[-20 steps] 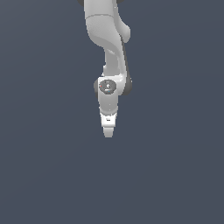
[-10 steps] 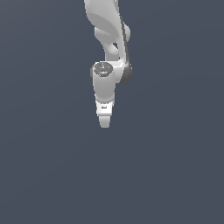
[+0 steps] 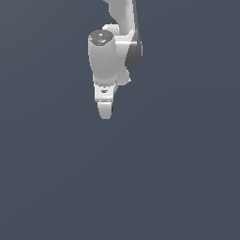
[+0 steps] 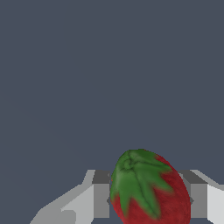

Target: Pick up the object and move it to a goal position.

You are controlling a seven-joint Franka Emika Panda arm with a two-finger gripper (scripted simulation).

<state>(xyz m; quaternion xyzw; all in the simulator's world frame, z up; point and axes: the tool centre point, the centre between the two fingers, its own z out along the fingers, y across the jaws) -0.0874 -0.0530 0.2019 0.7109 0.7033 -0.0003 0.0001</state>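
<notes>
The red strawberry with a green top (image 4: 148, 190) sits between my two fingers in the wrist view; one finger (image 4: 99, 199) shows on each side, pressed against it. In the exterior view my white gripper (image 3: 106, 112) hangs from the arm in mid-air against the plain grey background, and only a sliver of red and green (image 3: 113, 108) shows at the fingers' edge. The gripper is shut on the strawberry.
The white and grey arm (image 3: 117, 47) comes down from the top of the exterior view. Around it is only a uniform dark grey background (image 3: 187, 164).
The arm has risen and swung toward the exterior view's left and closer to the camera, carrying the strawberry with it.
</notes>
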